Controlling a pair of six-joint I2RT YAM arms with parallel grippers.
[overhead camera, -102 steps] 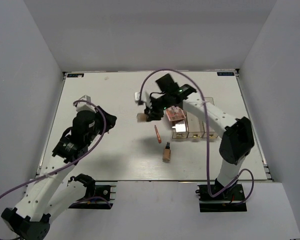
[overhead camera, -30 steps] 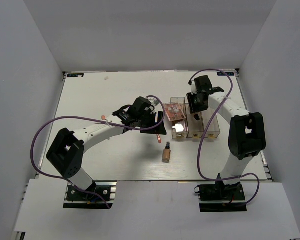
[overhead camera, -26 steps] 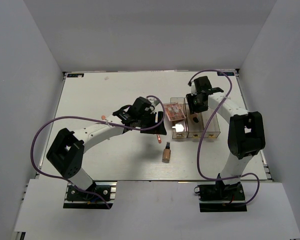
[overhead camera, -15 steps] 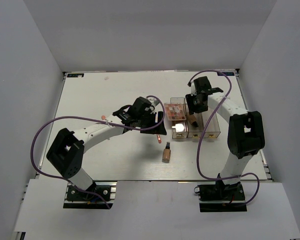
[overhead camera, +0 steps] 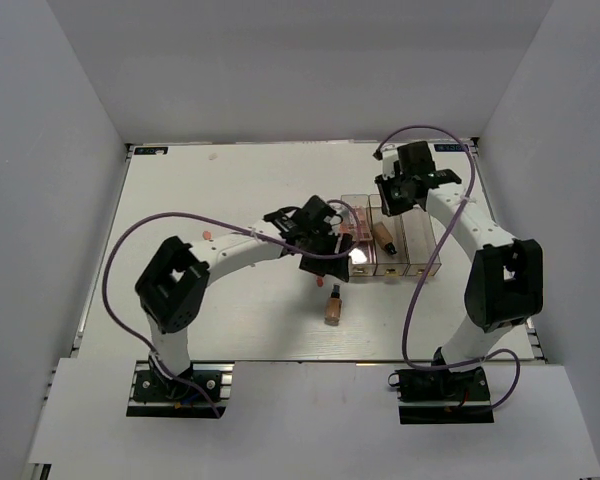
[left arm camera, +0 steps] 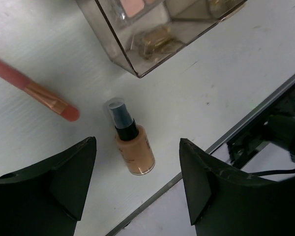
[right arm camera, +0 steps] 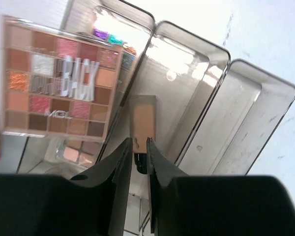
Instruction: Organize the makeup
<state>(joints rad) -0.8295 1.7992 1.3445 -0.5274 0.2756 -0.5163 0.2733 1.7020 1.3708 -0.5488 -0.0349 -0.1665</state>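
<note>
1. While our left fingers [left arm camera: 71, 177] stand wide open and empty, the bottle [left arm camera: 132, 147] lies flat on the surface directly between them. We judge an off-centre close would roll it away.
2. The pink stick [left arm camera: 34, 93] lies just outside one finger, so a drifting descent could knock it.
3. Our right fingers [right arm camera: 120, 172] are almost closed on nothing. The second bottle [right arm camera: 141, 118] lies beyond their tips in the box's [right arm camera: 221, 54] middle compartment, and sinking lower risks hitting a wall.

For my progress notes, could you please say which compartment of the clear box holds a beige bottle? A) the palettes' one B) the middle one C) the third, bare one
B: the beige bottle lies in the middle compartment of the clear box, between the palettes and the bare compartment.
</note>
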